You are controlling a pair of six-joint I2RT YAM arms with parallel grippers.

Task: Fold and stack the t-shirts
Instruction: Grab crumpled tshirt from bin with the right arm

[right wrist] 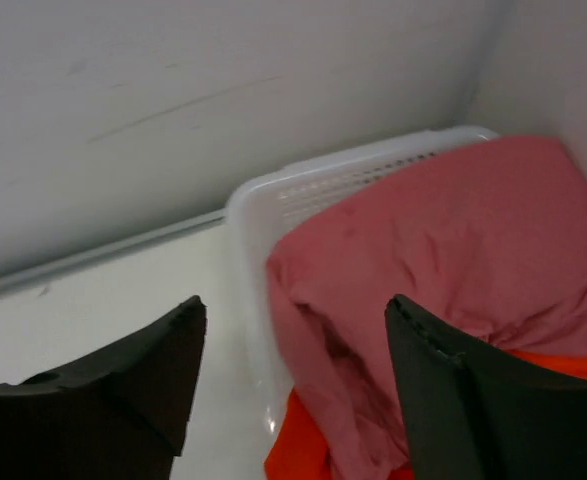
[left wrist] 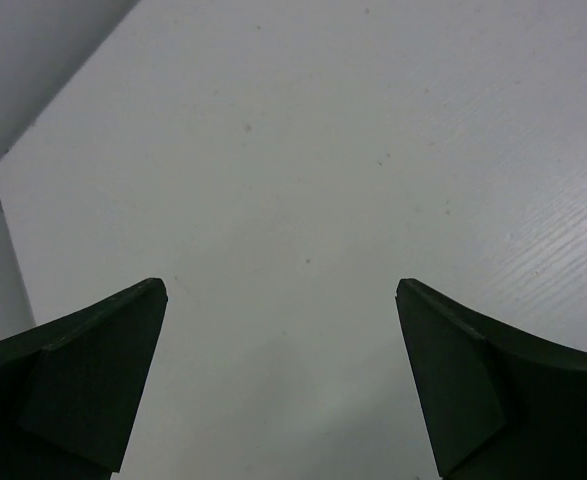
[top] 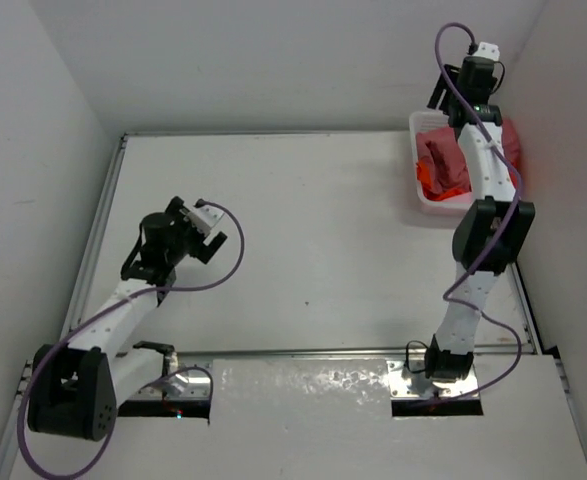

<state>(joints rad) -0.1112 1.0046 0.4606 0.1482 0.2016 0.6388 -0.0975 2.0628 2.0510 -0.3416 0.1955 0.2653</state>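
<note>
- Top external view: finds the t-shirts (top: 445,162) bunched together in the white basket (top: 425,206) at the far right corner of the table (top: 303,230), none folded, none stacked, none even out on the table.
- Right wrist view: shows the rose-red t-shirt (right wrist: 443,230) crumpled on top and filling most of the basket, with the bright orange t-shirt (right wrist: 301,442) peeking out underneath on the near side.
- Cannot tell whether anything more lies beneath those two.
- Judging from that, sits at the very start of the job: pulling out, spreading flat, folding and stacking all left to do.
- Over to the right gripper (top: 441,95) (right wrist: 293,305): reaches high above the basket's far left corner, arm stretched long up the right side, jaws parted fairly wide and holding nothing.
- Frames the basket rim and the edge of the rose-red cloth between its fingers, seemingly above the fabric and not touching.
- And the left gripper (top: 205,228) (left wrist: 283,300): hovers over bare table on the left, well apart from the basket, elbow bent, jaws spread to the full, empty.
</note>
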